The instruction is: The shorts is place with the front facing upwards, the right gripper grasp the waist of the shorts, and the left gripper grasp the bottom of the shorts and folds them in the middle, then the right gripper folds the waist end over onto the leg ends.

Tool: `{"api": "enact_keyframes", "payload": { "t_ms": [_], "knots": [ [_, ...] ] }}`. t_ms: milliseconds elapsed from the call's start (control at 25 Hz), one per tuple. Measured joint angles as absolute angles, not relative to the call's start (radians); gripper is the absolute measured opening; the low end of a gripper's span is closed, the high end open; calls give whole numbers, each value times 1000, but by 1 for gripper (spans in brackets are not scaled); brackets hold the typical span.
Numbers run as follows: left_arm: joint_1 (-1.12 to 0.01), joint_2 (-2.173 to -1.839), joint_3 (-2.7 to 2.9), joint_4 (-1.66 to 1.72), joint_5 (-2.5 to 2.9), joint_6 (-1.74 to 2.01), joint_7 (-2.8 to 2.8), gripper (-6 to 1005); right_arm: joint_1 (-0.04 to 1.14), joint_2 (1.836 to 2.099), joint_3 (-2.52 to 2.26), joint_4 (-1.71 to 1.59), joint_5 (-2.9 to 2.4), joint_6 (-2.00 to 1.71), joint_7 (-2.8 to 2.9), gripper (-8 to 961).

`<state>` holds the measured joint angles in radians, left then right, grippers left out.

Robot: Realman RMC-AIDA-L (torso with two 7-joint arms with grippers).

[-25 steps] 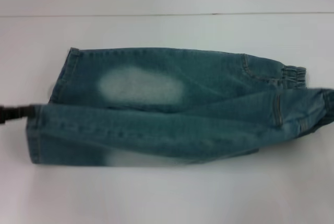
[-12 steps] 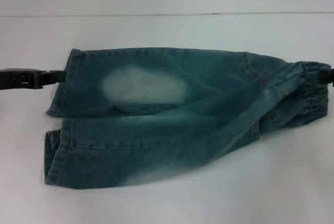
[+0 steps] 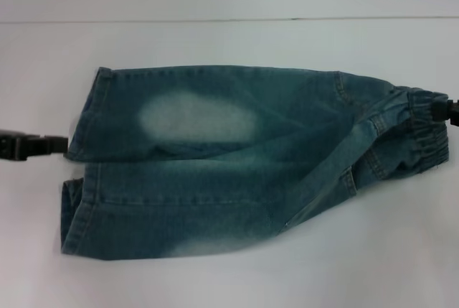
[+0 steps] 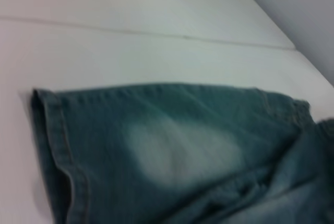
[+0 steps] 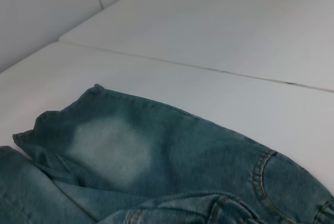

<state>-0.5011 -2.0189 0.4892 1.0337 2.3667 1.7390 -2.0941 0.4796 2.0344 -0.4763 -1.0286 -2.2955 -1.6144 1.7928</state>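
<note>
Since half a second ago the left gripper [image 3: 63, 143], a black claw entering from the left edge of the head view, dropped from level with the upper leg's hem to the lower corner of that hem; the right gripper [image 3: 446, 109], only a black tip at the right edge, barely shifted. The knee-length blue-green denim shorts [image 3: 244, 161] look unchanged in lay at the legs, but the folds at the waist end have shifted.

The shorts lie with their legs on the white table [image 3: 215, 279] and their waist end twisted, lengthwise across the head view, the two legs side by side so the near leg sits offset toward the robot. The bottom of the shorts [image 3: 80, 179], flat stitched hems, points to the robot's left; the gathered elastic waist [image 3: 423, 132] bunches at the right. A pale faded patch [image 3: 197, 118] shows on the far leg, another along the near edge.

Left gripper tip touches or sits just beside the hem corner; can't tell how wide its fingers are or whether it holds cloth. Right gripper tip is against the waist's far corner; grip also can't be told.

Wrist views show only denim and table: the hem [image 4: 57, 151], a curved pocket seam [image 5: 261, 174].
</note>
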Motion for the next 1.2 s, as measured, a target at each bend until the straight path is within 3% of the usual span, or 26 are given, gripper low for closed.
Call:
{"api": "enact_keyframes", "payload": {
  "t_ms": [160, 240, 480, 920, 1120, 1200],
  "knots": [
    [-510, -2012, 500, 1048, 2441, 1773, -2140, 80, 482, 2034, -491, -1025, -2295, -1613, 1792, 36],
    [-518, -2013, 508, 1046, 2472, 1769, -2155, 222, 483, 2034, -499, -1023, -2295, -1613, 1789, 36],
    [-549, -2011, 558, 988, 2536, 1732, -2167, 437, 487, 2040, -518, -1022, -2295, -1611, 1783, 36],
    [-624, -2007, 588, 883, 2659, 1654, -2195, 680, 486, 2046, -536, -1018, -2295, -1607, 1780, 35],
    [-646, -2005, 615, 851, 2671, 1652, -2211, 895, 486, 2046, -543, -1017, -2295, -1605, 1779, 35],
    [-651, -2005, 625, 851, 2671, 1657, -2218, 895, 487, 2047, -543, -1016, -2295, -1605, 1778, 35]
  ]
}}
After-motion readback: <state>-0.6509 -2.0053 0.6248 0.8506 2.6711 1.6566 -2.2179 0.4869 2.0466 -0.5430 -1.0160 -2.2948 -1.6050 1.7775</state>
